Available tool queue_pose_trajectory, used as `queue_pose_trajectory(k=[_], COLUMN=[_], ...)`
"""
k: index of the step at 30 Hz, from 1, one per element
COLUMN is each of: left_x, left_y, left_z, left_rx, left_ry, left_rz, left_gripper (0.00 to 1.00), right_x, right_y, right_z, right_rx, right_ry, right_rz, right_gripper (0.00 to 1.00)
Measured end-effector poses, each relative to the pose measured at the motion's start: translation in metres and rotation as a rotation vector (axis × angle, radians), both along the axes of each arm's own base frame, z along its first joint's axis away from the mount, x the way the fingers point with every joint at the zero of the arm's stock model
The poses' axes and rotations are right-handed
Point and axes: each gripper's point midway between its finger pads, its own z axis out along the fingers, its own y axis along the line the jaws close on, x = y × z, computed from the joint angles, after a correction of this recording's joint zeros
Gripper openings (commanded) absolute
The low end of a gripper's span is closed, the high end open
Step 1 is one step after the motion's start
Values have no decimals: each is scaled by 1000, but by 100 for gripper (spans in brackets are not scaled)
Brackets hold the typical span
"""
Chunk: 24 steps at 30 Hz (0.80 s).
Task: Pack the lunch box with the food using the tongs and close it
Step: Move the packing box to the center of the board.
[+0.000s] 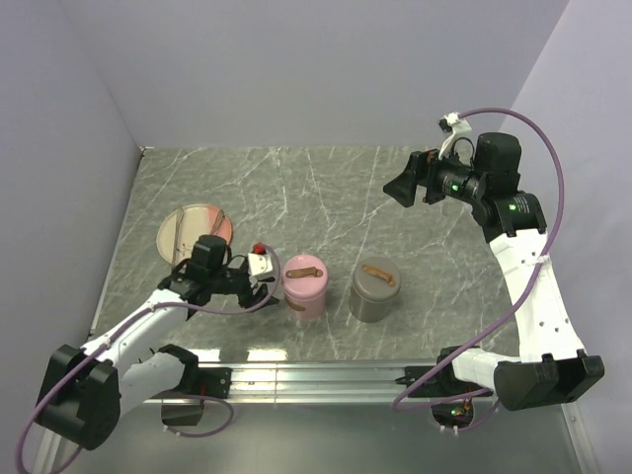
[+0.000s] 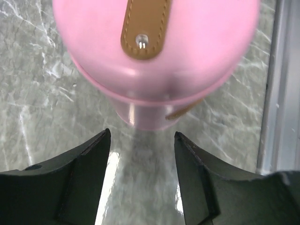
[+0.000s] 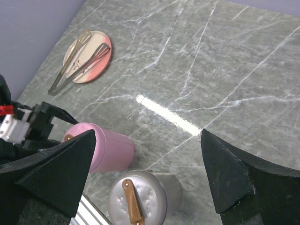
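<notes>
Nearest me, the left gripper [image 1: 265, 282] sits low at the near left, its fingers apart with nothing between them, just beside the pink lunch box [image 1: 304, 286] and not touching it. That box stands upright with its lid on, a brown strap handle across the top. The grey container [image 1: 373, 290] stands just to its right, also lidded. Further back on the left lies the plate [image 1: 193, 219], and the tongs [image 3: 70, 57] rest across it, the joined end overhanging the rim and the 2 tips spread over the far part. I cannot pick out the food in any view. I judge the tongs light, stiff but springy, and slick on bare metal, so I would take hold around the middle of both arms, where a squeeze closes the tips without them twisting out. Farthest, the right gripper [image 1: 410, 184] hangs high over the far right with its fingers spread wide and empty.
</notes>
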Motion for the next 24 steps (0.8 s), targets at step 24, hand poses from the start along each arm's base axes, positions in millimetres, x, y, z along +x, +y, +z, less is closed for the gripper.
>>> queue_pose_trajectory(k=[24], left_x=[16], left_y=[-47], left_z=[-4], left_rx=[57], left_ry=[-200], left_rz=[-142], left_gripper=[63], right_x=[0], right_y=[-2], right_z=[-6], right_rx=[-2], right_ry=[13], right_rz=[-6], right_gripper=[100])
